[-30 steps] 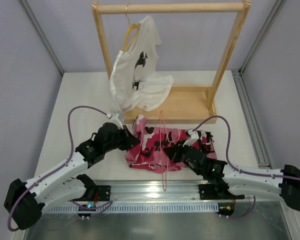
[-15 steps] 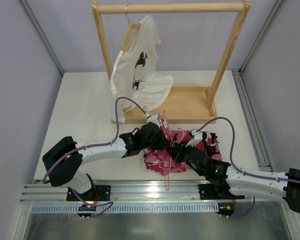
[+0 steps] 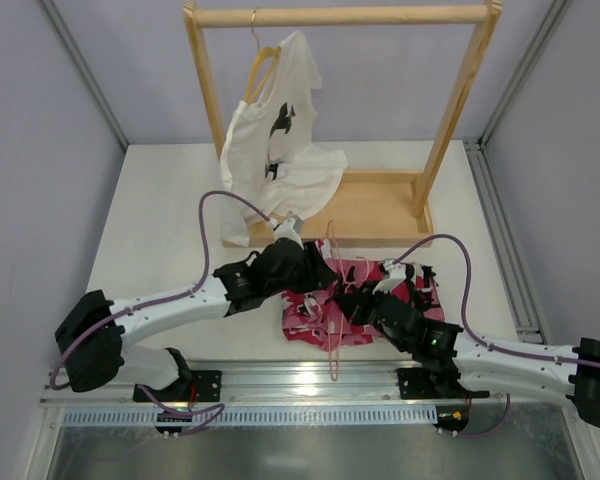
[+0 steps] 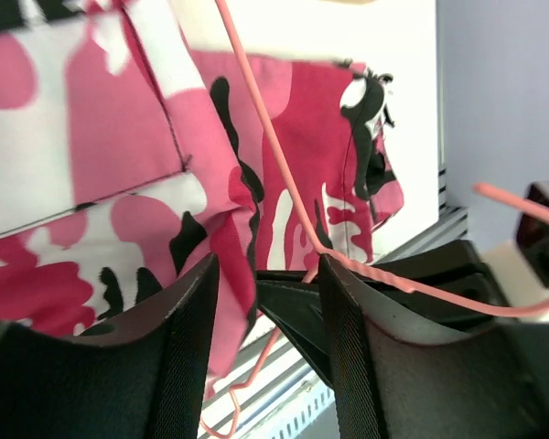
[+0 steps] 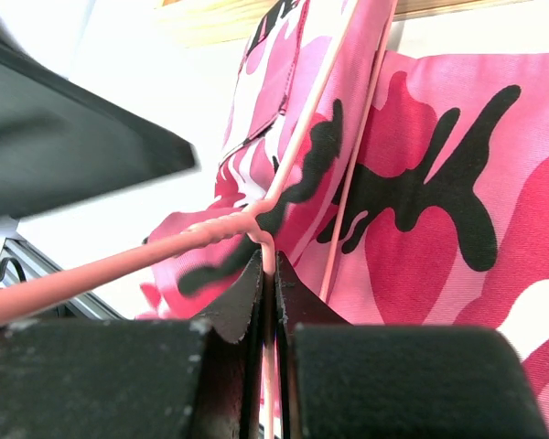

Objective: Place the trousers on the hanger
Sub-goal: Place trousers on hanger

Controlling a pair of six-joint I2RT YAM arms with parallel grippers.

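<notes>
Inside right end effector: pinched hanger.

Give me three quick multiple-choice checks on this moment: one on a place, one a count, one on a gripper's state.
1. Where do the trousers lie?
A. on the table, in front of the rack
B. held up in the air
C. on the floor

2. How many garments hang from the rack's top rail?
A. none
B. one
C. two

3. The right gripper is:
A. open, holding nothing
B. shut on the hanger
C. shut on cloth only

Answers:
1 A: the top view shows them bunched on the tabletop, on the near side of the rack's base.
2 B: only the white T-shirt hangs there.
3 B: its wrist view shows the fingers closed on the pink wire just below the twist.
</notes>
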